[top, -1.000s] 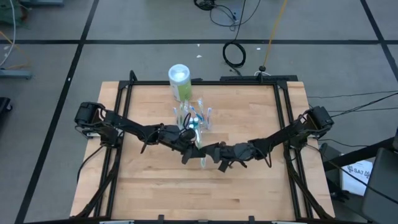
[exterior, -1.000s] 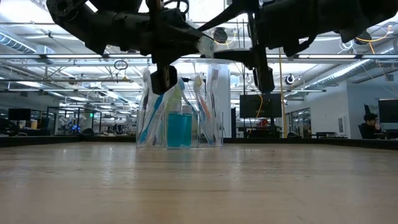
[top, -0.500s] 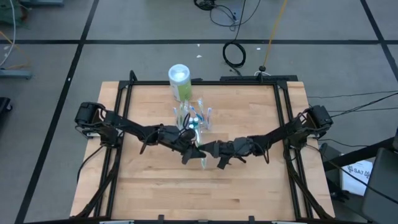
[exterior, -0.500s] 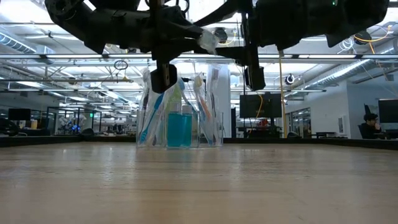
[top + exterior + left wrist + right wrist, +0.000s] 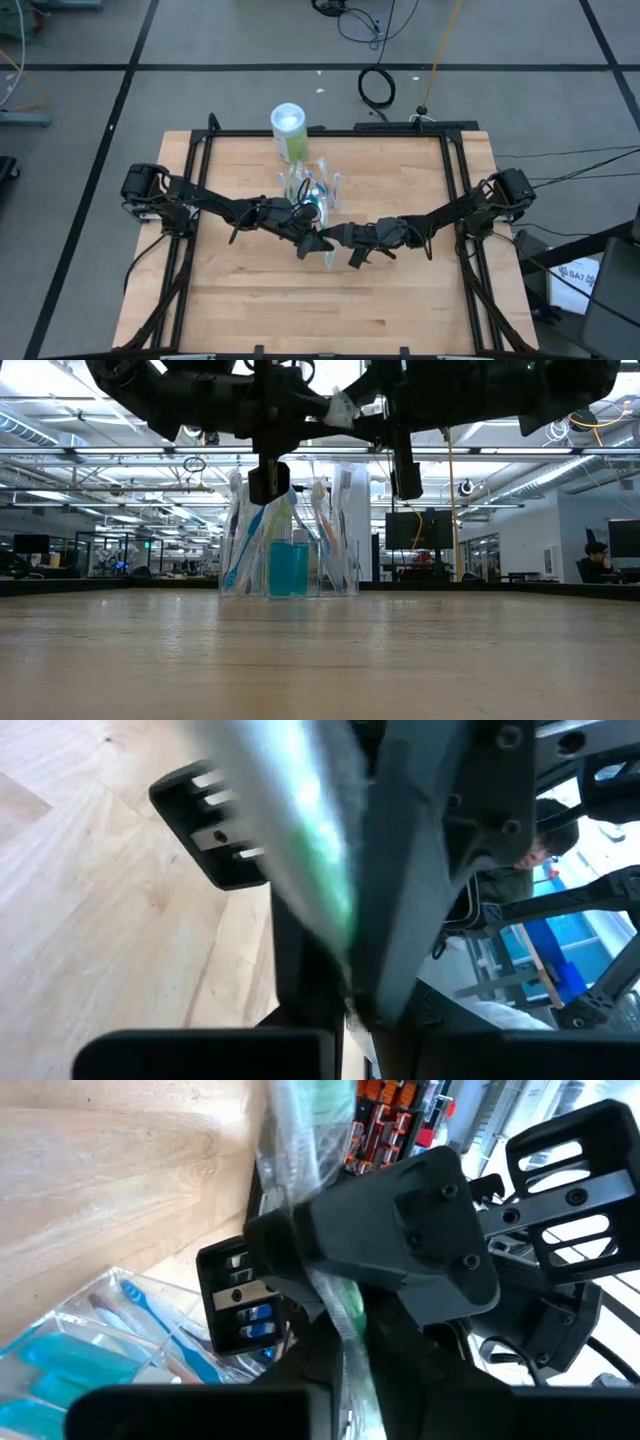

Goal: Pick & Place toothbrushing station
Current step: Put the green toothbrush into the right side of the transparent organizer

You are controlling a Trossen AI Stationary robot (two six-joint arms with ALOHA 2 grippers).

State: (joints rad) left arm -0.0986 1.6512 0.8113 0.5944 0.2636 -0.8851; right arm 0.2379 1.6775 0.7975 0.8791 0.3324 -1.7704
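1. Counter point(image 5: 400, 300): we see wooden boards inside a black frame, mostly bare. Both arms reach inward and meet near the middle.

2. Green-and-white canister point(image 5: 288, 128): upright at the far edge of the counter, apart from both hands. We judge it no part of the job.

3. Clear container point(image 5: 312, 186): stands just in front of the canister. In the low view it already holds several toothbrushes point(image 5: 243, 545) standing on end and a teal tube point(image 5: 288, 567). So we judge the station largely stocked.

4. Left hand point(image 5: 312, 240): above the counter, just in front of the container, clenched on a wrapped toothbrush point(image 5: 324, 251) with green showing through the wrap.

5. Right hand point(image 5: 338, 238): close against the left one. Its wrist view shows its fingers at the same wrapped toothbrush; we cannot tell whether they have fully closed on it.

6. Our reading: a hand-over in mid-air. This toothbrush is left to be placed in the container. We see no other loose pieces on the counter.
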